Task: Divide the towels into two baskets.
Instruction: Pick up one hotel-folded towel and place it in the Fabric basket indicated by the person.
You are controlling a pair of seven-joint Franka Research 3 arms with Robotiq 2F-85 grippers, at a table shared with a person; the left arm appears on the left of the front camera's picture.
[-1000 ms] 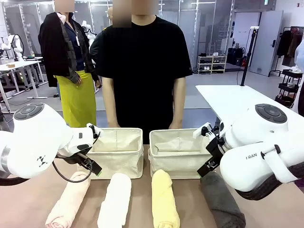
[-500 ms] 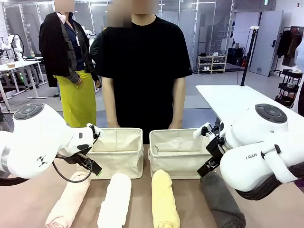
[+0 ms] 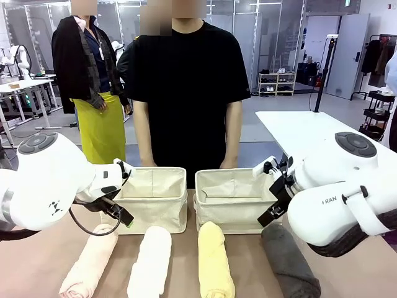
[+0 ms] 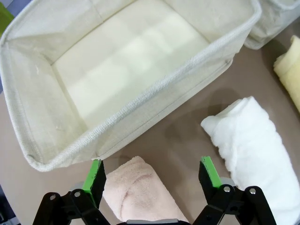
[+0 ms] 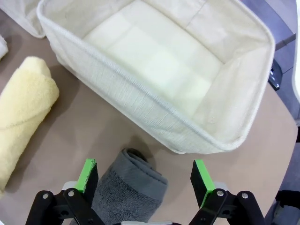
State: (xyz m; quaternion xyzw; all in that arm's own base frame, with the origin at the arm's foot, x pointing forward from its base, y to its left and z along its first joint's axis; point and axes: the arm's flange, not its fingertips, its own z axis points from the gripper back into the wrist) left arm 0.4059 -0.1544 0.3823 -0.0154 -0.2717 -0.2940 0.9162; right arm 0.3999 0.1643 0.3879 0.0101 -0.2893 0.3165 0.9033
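Fronting a bright lab, brown tabletop under towels and baskets.

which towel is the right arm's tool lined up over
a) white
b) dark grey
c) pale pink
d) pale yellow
b: in the right wrist view the dark grey towel lies straight below the right tool, framed by its open jaws, while the pale yellow towel lies off to one side.
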